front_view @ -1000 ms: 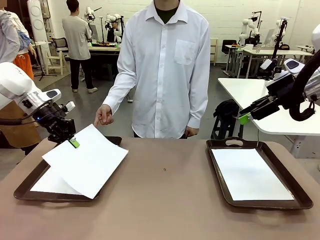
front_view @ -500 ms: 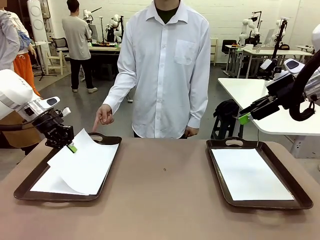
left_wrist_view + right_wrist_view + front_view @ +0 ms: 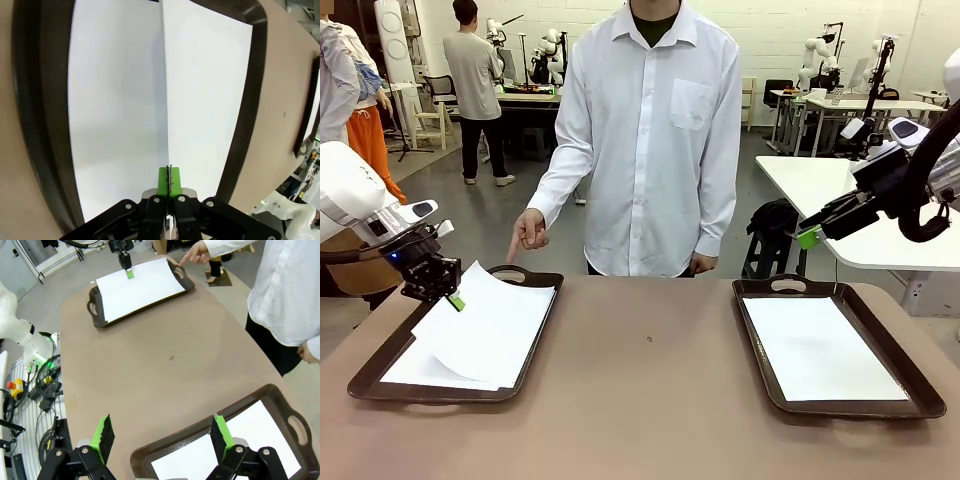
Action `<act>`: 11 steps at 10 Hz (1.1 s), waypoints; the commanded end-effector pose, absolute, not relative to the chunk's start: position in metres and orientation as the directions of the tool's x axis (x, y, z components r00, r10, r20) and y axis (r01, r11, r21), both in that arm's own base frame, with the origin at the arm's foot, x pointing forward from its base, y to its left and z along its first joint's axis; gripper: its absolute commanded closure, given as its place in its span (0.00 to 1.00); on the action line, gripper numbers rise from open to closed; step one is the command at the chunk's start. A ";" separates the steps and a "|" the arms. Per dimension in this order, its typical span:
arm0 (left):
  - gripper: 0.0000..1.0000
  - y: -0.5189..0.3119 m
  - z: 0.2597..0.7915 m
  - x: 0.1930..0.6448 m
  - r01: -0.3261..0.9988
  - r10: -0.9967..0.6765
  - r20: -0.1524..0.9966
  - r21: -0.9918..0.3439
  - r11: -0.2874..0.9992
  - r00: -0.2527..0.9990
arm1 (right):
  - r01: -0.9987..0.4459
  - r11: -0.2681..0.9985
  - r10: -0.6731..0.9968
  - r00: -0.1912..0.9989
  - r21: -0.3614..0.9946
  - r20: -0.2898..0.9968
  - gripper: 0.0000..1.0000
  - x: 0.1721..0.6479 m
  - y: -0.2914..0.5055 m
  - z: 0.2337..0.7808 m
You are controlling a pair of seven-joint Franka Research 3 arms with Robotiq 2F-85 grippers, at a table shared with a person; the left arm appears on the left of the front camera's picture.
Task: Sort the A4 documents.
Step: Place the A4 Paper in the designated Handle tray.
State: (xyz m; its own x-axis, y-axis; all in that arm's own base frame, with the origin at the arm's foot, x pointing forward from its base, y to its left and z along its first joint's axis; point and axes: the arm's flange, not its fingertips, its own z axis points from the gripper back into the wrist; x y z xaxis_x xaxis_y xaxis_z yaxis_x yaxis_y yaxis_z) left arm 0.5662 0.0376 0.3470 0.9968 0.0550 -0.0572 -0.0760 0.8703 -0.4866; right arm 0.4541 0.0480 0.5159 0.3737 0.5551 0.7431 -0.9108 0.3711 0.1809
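Observation:
My left gripper is shut on the left edge of a white A4 document, holding it tilted just above the left dark brown tray. A second document lies flat in that tray beneath it. In the left wrist view the green pads pinch the sheet's edge. My right gripper hangs open in the air beyond the right tray, which holds one document. From the right wrist, the open gripper looks down past that tray.
A person in a white shirt stands at the far side of the table. Their hand points a finger down at the far end of the left tray. The brown tabletop lies between the two trays.
My left gripper has moved left and down with the sheet, which now sits lower and more squarely over the left tray. The person's hand now points a finger down. The right arm has not moved.

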 end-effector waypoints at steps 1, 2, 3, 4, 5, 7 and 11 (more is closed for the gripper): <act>0.99 0.039 0.346 0.564 -0.114 0.094 -0.065 -0.445 0.888 0.993 | -0.912 0.369 0.553 0.368 0.176 0.748 0.00 0.455 0.048 0.515; 0.99 0.040 0.344 0.565 -0.115 0.092 -0.073 -0.447 0.887 0.993 | -0.912 0.369 0.553 0.368 0.176 0.748 0.00 0.455 0.048 0.515; 0.99 0.041 0.342 0.567 -0.117 0.092 -0.077 -0.453 0.884 0.993 | -0.912 0.369 0.553 0.368 0.176 0.748 0.00 0.455 0.048 0.515; 0.99 0.040 0.340 0.568 -0.119 0.089 -0.086 -0.454 0.883 0.992 | -0.912 0.369 0.553 0.368 0.176 0.748 0.00 0.455 0.048 0.515; 0.99 0.040 0.339 0.569 -0.128 0.094 -0.098 -0.447 0.885 0.991 | -0.912 0.369 0.553 0.368 0.176 0.748 0.00 0.455 0.048 0.515; 0.79 0.040 0.339 0.568 -0.139 0.106 -0.104 -0.403 0.905 0.989 | -0.912 0.369 0.553 0.368 0.176 0.748 0.00 0.455 0.048 0.515; 0.39 0.041 0.346 0.569 -0.117 0.088 -0.094 -0.367 0.923 0.992 | -0.912 0.369 0.553 0.368 0.176 0.748 0.00 0.455 0.048 0.515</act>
